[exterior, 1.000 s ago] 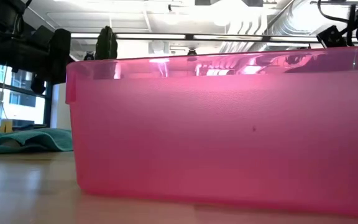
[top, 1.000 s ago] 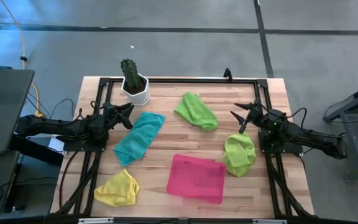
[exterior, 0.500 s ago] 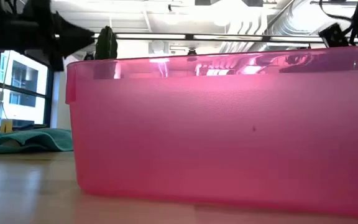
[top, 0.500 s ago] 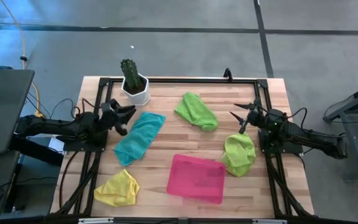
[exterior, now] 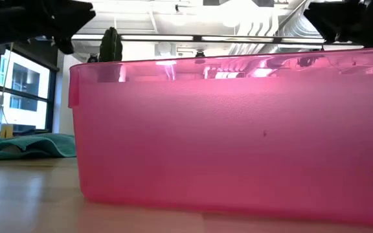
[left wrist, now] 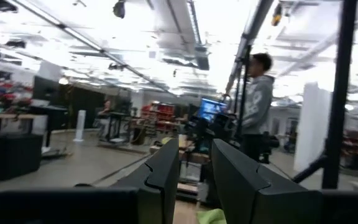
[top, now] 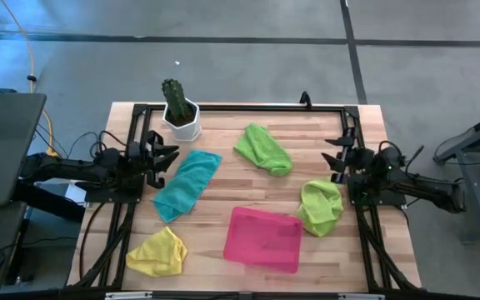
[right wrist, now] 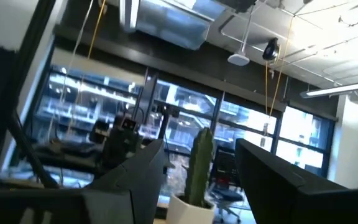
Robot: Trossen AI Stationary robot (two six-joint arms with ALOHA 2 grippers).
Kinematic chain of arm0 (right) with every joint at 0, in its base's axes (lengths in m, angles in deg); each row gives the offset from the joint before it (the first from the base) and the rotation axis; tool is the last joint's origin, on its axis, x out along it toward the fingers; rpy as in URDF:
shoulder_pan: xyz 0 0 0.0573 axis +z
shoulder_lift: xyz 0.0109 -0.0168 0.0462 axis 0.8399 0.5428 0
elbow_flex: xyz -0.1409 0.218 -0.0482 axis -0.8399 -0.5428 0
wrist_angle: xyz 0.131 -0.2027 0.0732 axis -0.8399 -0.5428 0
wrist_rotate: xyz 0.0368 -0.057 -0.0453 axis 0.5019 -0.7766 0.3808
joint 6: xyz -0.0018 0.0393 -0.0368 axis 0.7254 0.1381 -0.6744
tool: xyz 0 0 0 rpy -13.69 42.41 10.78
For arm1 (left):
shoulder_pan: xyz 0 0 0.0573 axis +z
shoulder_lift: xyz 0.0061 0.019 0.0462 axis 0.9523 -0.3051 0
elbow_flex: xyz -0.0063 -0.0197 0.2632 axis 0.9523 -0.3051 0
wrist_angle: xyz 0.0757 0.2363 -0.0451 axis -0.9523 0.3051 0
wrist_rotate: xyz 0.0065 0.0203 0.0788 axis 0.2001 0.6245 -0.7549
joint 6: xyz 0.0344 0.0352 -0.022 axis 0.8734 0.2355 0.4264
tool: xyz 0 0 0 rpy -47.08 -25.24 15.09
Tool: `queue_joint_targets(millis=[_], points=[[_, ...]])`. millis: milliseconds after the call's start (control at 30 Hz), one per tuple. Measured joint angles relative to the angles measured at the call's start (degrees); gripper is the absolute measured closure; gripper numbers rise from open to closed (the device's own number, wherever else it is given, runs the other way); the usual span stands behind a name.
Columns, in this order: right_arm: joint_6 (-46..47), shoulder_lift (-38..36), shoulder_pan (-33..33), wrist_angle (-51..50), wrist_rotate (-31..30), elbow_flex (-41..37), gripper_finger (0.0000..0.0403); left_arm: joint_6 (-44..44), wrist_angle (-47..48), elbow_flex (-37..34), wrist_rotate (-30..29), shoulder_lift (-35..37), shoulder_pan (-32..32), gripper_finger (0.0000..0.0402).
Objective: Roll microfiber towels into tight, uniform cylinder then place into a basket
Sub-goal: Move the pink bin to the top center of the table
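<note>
Both arms are hanging raised at the side edges of the surface, and no towel is being handled. The left gripper is hovering at the left edge, beside the teal blue towel, its fingers standing a little apart with nothing between them. The right gripper is hovering at the right edge, just above one lime green towel, its fingers spread partway and empty.

All four towels are lying loose and unrolled: the teal one by the left edge, a second lime green towel toward the far edge, the yellow towel at the near left corner. The pink basket is sitting empty by the near edge, between the yellow towel and the lime one. A white cactus pot is standing at the far left corner.

The step in hand looks like reaching for a first towel. To roll it tightly, the cloth probably needs flattening first; one gripper could pin an edge while the other is turning the opposite edge over evenly, keeping tension so the cylinder is not flaring at one end.
</note>
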Motion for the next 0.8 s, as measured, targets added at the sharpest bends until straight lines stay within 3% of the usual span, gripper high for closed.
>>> queue_joint_targets(millis=[300,500,667,800], points=[[2.9,0.0,0.0,0.7,0.2,0.0,0.0210,0.6,0.6,7.0,3.2,-10.7,-0.6,0.0316],[12.0,0.0,0.0,0.7,0.1,0.0,0.0210,1.0,0.6,12.8,3.2,-20.3,-2.3,0.0316],[8.7,0.0,0.0,1.6,-11.7,0.0,0.0210,1.0,0.6,17.9,3.2,-28.7,-4.5,0.0316],[10.3,0.3,0.0,1.6,-12.0,0.0,0.0210,0.7,1.2,22.1,2.8,-35.5,-6.0,0.0316]])
